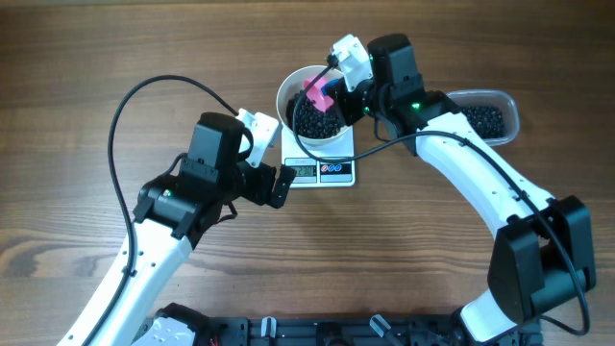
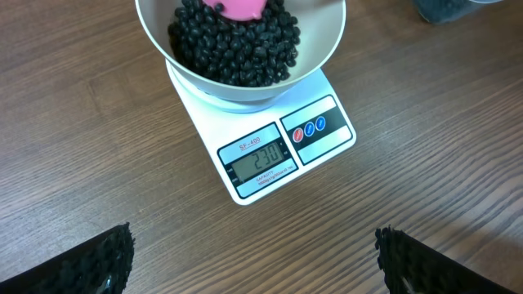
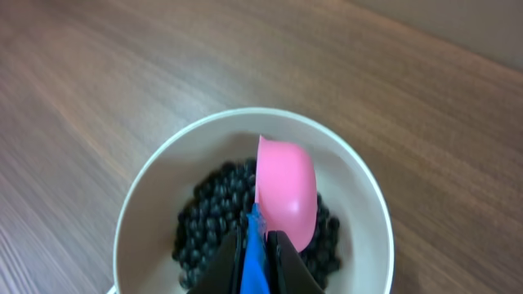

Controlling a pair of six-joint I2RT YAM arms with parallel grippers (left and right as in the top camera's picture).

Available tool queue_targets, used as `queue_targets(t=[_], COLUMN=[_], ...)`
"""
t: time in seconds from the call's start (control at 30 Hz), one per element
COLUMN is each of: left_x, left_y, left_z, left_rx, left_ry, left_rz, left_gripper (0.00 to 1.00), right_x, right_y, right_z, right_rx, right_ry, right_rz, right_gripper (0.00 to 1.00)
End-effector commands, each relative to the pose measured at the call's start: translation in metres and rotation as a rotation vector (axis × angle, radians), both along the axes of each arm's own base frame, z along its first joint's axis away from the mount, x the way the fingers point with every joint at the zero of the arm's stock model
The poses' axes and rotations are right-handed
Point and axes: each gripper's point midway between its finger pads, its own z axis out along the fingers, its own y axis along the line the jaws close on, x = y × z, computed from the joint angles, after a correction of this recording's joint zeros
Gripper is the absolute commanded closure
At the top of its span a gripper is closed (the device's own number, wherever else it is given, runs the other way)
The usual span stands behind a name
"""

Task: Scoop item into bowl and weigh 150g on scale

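Overhead view: the left arm comes up from the lower left, and the left gripper [image 1: 276,165] hangs just beside the left front corner of the scale [image 1: 332,171], fingers spread wide and holding nothing. The right arm arcs in from the lower right, and the right gripper [image 1: 340,98] sits over the bowl [image 1: 287,92], clenched on the blue handle of the pink scoop [image 1: 315,93]. The bowl stands on the scale and holds the item [image 1: 312,122], a heap of black beans. A clear tub [image 1: 502,96] just behind the right forearm holds more of them.

Left wrist view: the two ribbed fingertips [image 2: 98,261] sit at the bottom corners, far apart, over bare table [image 2: 82,122]. The scale lies ahead between them, untouched. Its display appears to read 230.

Right wrist view: the fingers [image 3: 290,269] pinch the blue handle. The scoop's pink cup is tilted on its side and rests on the beans inside the bowl, right of centre.
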Motion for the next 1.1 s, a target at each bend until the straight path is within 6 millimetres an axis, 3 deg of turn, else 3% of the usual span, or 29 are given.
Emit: queue_targets(t=[0.0, 0.3, 0.5, 0.7, 1.07], left_x=[-0.002, -0.002, -0.002, -0.002, -0.002], left_y=[-0.004, -0.004, -0.004, -0.004, -0.004], left_z=[-0.002, -0.002, -0.002, -0.002, -0.002], left_rx=[-0.009, -0.009, -0.009, -0.009, -0.009], left_ry=[0.008, 0.008, 0.008, 0.008, 0.008], left_rz=[-0.016, -0.016, -0.016, -0.016, -0.016], left_gripper=[0.00, 0.00, 0.00, 0.00, 0.00], right_x=[0.006, 0.004, 0.000, -0.006, -0.006], right_y=[0.008, 0.005, 0.003, 0.001, -0.010], right_z=[0.006, 0.010, 0.041, 0.059, 0.060], right_rx=[0.079, 0.108, 0.146, 0.214, 0.376], right_ry=[0.027, 0.056, 0.011, 0.036, 0.215], right_rz=[-0.038, -0.072, -0.081, -0.133, -0.275], right_gripper=[0.96, 0.96, 0.96, 0.96, 0.96])
